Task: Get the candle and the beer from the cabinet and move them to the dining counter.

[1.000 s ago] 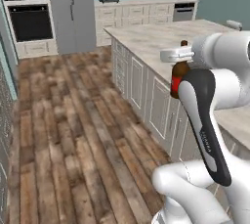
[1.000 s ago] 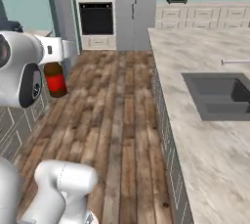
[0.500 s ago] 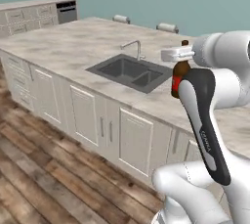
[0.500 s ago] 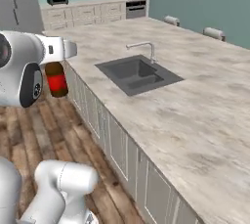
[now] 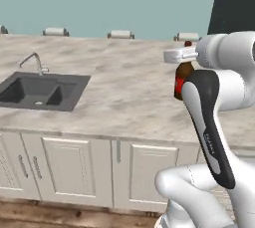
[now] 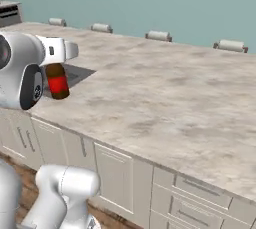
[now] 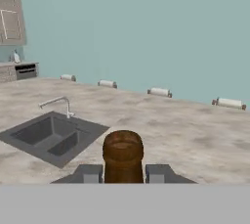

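Note:
I hold the beer (image 5: pixel 182 75), a dark brown bottle with a red label, upright in front of the arm. My gripper (image 5: pixel 185 57) is shut on its neck, above the near part of the dining counter (image 5: pixel 119 97). From the right side, the beer (image 6: pixel 57 84) hangs under the gripper (image 6: pixel 54 62) over the counter's (image 6: pixel 175 98) left end. In the hand view the bottle's top (image 7: pixel 123 152) sits between the two fingertips of the gripper (image 7: pixel 123 173), with the marbled counter (image 7: pixel 195 140) beyond. The candle is out of view.
A dark inset sink (image 5: pixel 40 90) with a faucet (image 5: pixel 32 61) lies left of the bottle. Stool backs (image 5: pixel 121 34) line the counter's far edge. White drawer fronts (image 5: pixel 64 167) face me below the top. A teal wall stands behind.
The base has driven and turned, so the whole picture swung from the wooden floor to the island, now straight ahead and close. The bottle stays in the same grip.

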